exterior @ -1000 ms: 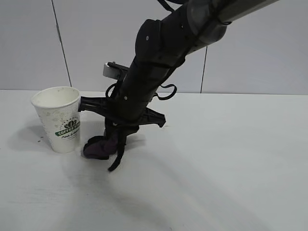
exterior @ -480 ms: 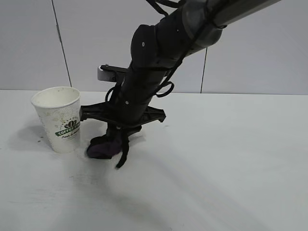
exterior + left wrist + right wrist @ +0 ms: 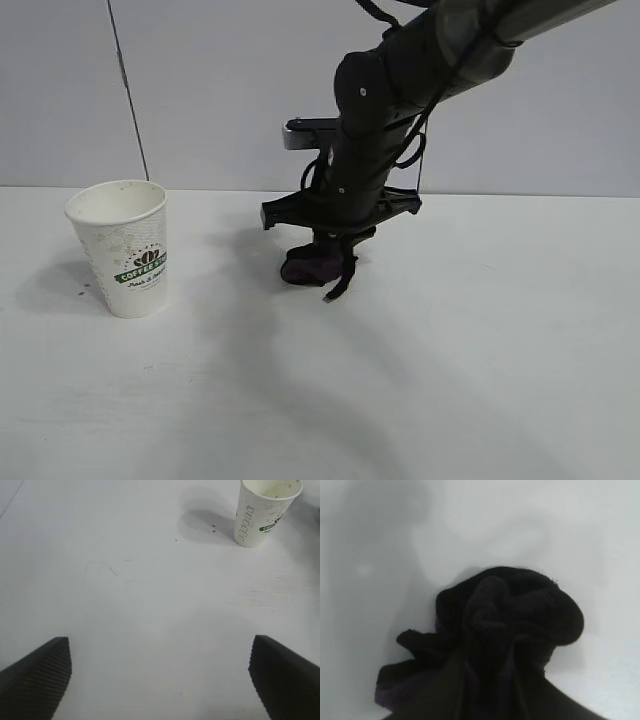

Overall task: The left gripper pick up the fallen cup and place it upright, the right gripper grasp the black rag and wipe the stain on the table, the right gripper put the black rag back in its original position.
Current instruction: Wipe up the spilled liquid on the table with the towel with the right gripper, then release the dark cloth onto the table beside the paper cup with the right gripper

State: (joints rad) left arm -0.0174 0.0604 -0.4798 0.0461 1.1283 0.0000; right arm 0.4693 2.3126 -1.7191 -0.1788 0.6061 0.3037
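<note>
Pinching the black rag (image 3: 312, 266) in its closed fingers, bunched just below the tips near the bench (image 3: 480, 340), the right gripper (image 3: 335, 262) holds something soft, light, probably best gripped mid-wad; left gripper (image 3: 160, 680) open.

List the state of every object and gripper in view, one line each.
cup: upright on the table, empty, brown specks inside.
black rag: bunched, clamped in the right gripper, away from the cup.
right gripper: shut on the black rag, pointing down.
left gripper: open, empty, above bare table.
</note>
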